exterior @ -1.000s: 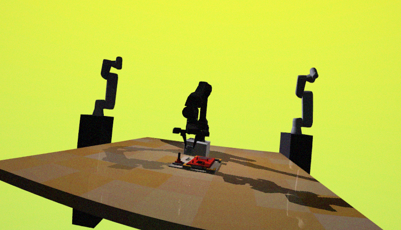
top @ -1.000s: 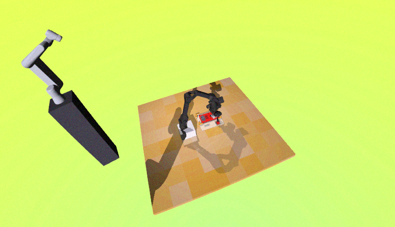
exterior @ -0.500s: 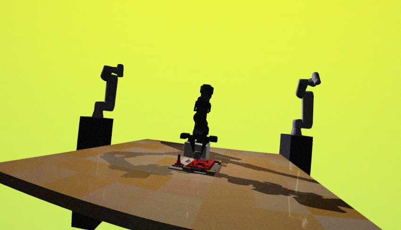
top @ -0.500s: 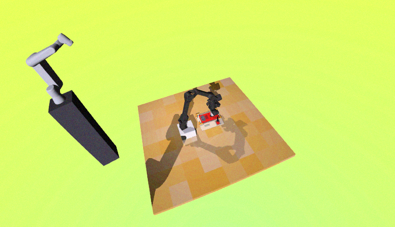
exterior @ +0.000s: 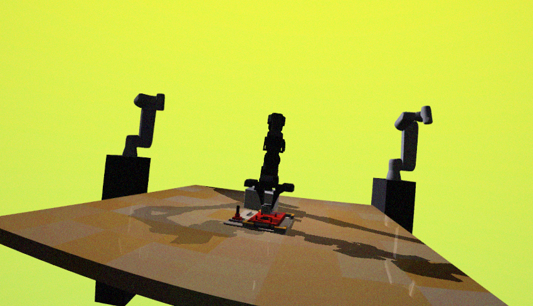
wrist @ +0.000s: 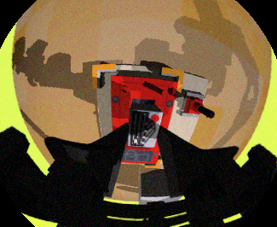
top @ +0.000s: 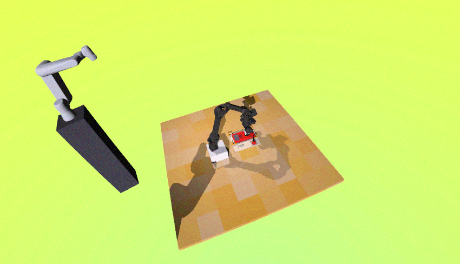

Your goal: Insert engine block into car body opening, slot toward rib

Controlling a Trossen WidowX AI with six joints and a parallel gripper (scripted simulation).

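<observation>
The red car body [top: 238, 136] [exterior: 271, 220] [wrist: 119, 99] sits on a pale base plate [top: 242, 146] [wrist: 103, 112] with orange corner marks, in the middle of the wooden table [top: 257, 193]. My gripper [top: 249, 131] [exterior: 266, 207] [wrist: 142, 127] points straight down over the car body and is shut on the grey engine block [exterior: 266, 209] [wrist: 141, 123], which has a red dot on its face. The block stands upright at the car body's opening. Its lower end is hidden, so I cannot tell how deep it sits.
A small red part with a black post [top: 253, 142] [exterior: 237, 214] [wrist: 196, 106] stands on the plate beside the car body. My arm's white base box [top: 218, 153] [exterior: 254, 198] is close behind. Two other arms stand on dark pedestals [top: 96, 147] [exterior: 125, 175] [exterior: 392, 200] off the table.
</observation>
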